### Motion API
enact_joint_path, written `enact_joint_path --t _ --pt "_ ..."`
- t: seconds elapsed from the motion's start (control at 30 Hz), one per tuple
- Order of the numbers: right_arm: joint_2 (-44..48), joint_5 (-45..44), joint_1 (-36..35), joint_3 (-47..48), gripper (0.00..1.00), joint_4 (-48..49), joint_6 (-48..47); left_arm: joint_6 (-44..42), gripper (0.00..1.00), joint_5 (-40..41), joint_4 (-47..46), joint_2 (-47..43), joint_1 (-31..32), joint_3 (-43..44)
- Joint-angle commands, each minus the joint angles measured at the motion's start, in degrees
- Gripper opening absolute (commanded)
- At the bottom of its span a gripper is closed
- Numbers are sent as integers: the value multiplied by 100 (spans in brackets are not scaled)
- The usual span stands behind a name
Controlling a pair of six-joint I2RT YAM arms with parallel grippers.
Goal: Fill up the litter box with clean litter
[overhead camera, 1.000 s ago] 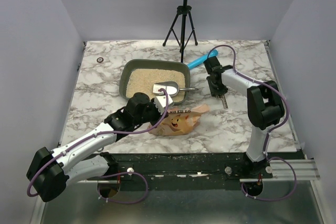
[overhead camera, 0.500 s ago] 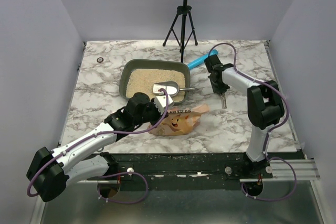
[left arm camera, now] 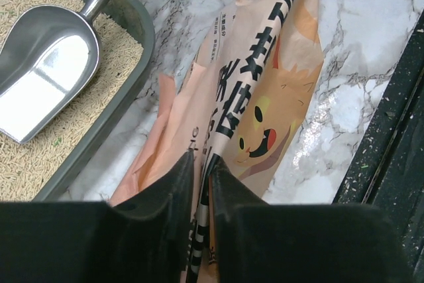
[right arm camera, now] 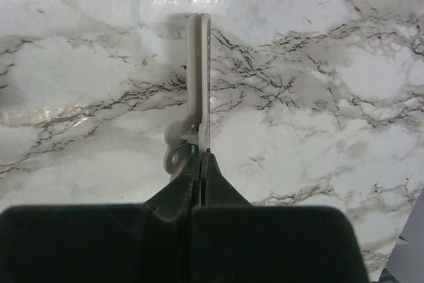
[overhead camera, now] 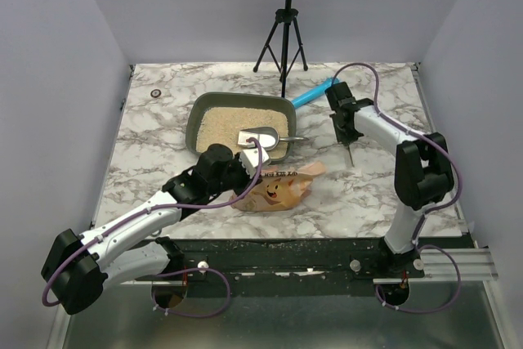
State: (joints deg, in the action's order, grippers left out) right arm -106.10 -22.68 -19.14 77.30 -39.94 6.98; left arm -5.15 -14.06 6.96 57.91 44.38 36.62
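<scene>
Glossy marbled tabletop (overhead camera: pixel 163 136); left jaws pinch crinkly orange-pink bag (left arm camera: pixel 265 97); right jaws clamp flat beige plastic clip (right arm camera: pixel 198 77).

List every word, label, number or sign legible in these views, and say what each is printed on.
On the orange-pink printed plastic bag: large black Chinese characters, creased and partly cut off, not reliably readable.
Small black print lines on the same bag: too small to read.
No text visible on the dark grey-green plastic litter box, the silver metal scoop or the beige plastic clip.
</scene>
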Motion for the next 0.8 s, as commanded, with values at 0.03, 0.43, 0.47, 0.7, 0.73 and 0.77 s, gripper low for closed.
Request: enact_joint_path --t 0.03,0.43,0.47,0.7,0.73,0.77 --pt "669 114 -2 -136 0 232 84 -127 33 9 147 -95 18 205" --pt "2215 833 -29 4 0 268 119 -504 48 220 683 -684 9 748" --pt "2434 1035 -55 22 1 337 102 -513 48 263 762 -719 9 889" --pt "3534 2994 -398 5 0 751 -92 346 49 237 1412 -536 9 2435" --pt "3718 3258 -407 -30 1 821 -101 435 49 238 1509 -431 9 2638" --pt "3876 3609 -407 -74 0 926 -92 488 49 151 1562 -351 9 2805"
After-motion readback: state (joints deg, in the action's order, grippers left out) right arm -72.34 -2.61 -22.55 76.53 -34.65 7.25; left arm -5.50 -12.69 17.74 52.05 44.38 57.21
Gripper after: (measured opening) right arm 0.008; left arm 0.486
